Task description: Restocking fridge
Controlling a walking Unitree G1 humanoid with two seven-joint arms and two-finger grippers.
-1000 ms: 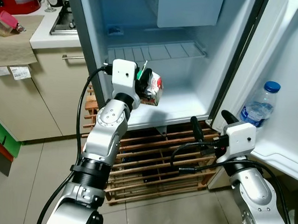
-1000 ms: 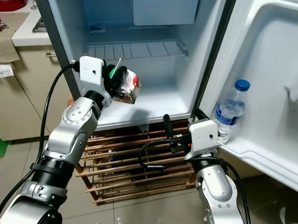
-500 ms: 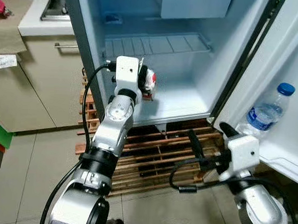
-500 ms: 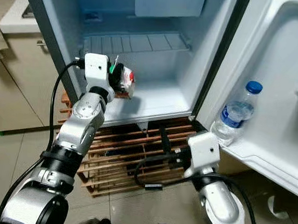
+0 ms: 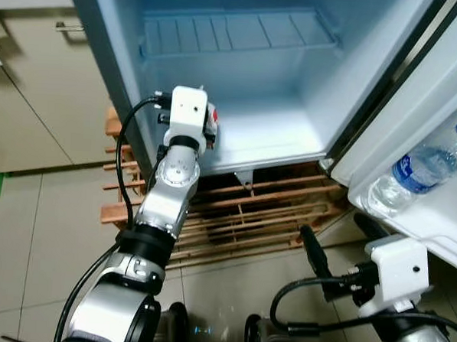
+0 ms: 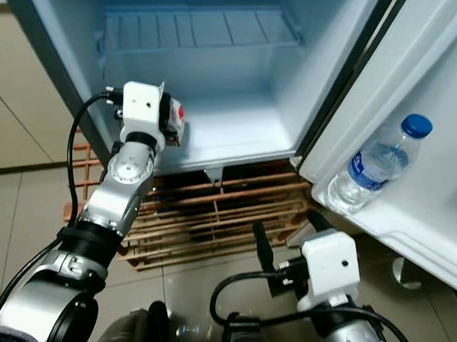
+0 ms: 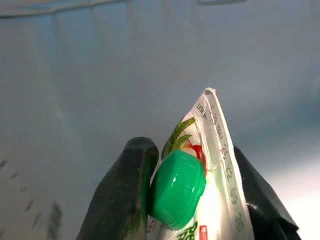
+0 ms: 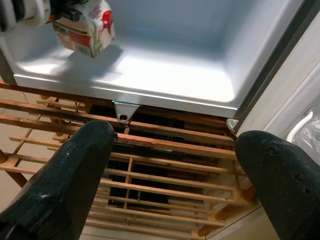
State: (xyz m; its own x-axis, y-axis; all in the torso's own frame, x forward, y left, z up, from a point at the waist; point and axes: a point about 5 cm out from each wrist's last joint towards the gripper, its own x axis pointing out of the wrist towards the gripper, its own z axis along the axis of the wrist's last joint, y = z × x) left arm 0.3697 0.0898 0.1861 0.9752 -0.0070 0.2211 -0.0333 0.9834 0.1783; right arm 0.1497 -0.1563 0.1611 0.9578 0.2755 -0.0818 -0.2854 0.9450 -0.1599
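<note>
My left gripper (image 7: 192, 200) is shut on a small white juice carton (image 7: 212, 190) with a green screw cap (image 7: 177, 187) and red fruit print. It holds the carton (image 8: 84, 27) just above the front left of the fridge's white floor (image 8: 165, 75). In the eye views the left wrist housing (image 5: 187, 119) hides most of the carton (image 6: 175, 121). My right gripper (image 8: 172, 165) hangs open, low in front of the fridge and the wooden pallet (image 8: 150, 170), with nothing between its fingers (image 8: 65, 175).
A wire shelf (image 5: 236, 30) crosses the fridge above the floor. The open fridge door (image 6: 434, 189) stands at the right with a blue-capped water bottle (image 6: 370, 167) in its rack. Tan cabinets (image 5: 33, 92) stand to the left, tiled floor (image 5: 41, 238) below.
The camera has tilted down and come closer to the fridge. My left gripper has carried the carton lower and further into the fridge's bottom compartment. The right arm has sunk in view.
</note>
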